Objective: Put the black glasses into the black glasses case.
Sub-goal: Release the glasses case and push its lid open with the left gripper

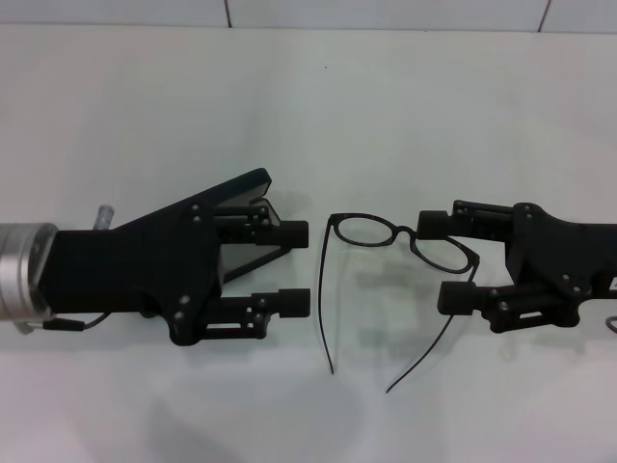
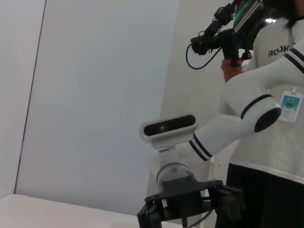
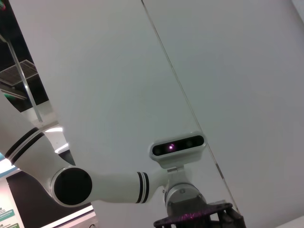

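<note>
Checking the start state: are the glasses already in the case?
No, the black glasses lie open on the white table.

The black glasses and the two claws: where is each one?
black glasses [image 1: 364,231], head view, rim of one lens.
left claw [image 1: 295,267], head view, gap between fingertips.
right claw [image 1: 445,258], head view, gap between fingertips.

A plain white counter [image 1: 308,106] is carrying the black glasses [image 1: 400,241], which are lying near its middle, lenses toward the far side and both thin temple arms spreading open toward the near edge.
</note>
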Tool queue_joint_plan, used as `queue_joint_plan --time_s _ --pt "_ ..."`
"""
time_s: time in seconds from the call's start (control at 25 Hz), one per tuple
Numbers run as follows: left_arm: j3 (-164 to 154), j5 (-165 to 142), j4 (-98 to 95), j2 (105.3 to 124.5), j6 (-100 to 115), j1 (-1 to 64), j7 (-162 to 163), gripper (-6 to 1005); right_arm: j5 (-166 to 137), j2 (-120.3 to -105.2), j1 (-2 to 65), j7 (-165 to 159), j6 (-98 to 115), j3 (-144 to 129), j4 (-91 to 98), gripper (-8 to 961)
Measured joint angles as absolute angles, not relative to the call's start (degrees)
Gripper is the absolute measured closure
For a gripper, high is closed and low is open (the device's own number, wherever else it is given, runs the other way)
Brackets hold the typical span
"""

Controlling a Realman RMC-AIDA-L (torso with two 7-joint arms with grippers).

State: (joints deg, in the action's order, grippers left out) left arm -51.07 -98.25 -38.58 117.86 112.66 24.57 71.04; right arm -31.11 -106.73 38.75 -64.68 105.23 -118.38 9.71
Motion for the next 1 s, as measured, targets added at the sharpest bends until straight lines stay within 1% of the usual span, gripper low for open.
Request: queue_joint_plan --time_s 0.56,0.68,0.84,0.88,0.92,1.0 --pt "-50.57 -97.95 -38.91 117.73 112.77 24.06 71.5 369 -31.11 -106.71 38.79 -64.68 104.74 -118.37 9.76 84" --pt "-49.84 -97.71 -40.36 117.98 112.68 24.01 71.84 372 -31.01 -106.5 38.56 -64.67 103.85 -118.26 9.54 84" --pt "-49.13 -98.06 -53.91 119.69 109.24 22.63 80.49 376 -30.7 -105.52 36.73 -64.24 100.69 -117.13 9.0 84" --pt "-50.58 -98.95 -62.04 119.9 106.19 21.9 86.7 377 -30.76 -105.29 36.06 -64.18 100.26 -116.35 8.95 84" --pt "-51.14 -99.59 -64.17 119.9 105.15 21.67 88.4 378 -30.83 -105.0 35.07 -64.01 100.05 -115.22 8.92 84" --pt "-54.27 -102.81 -75.01 119.8 100.69 20.65 97.03 380 -30.87 -104.56 32.46 -63.09 100.91 -112.26 9.11 84"
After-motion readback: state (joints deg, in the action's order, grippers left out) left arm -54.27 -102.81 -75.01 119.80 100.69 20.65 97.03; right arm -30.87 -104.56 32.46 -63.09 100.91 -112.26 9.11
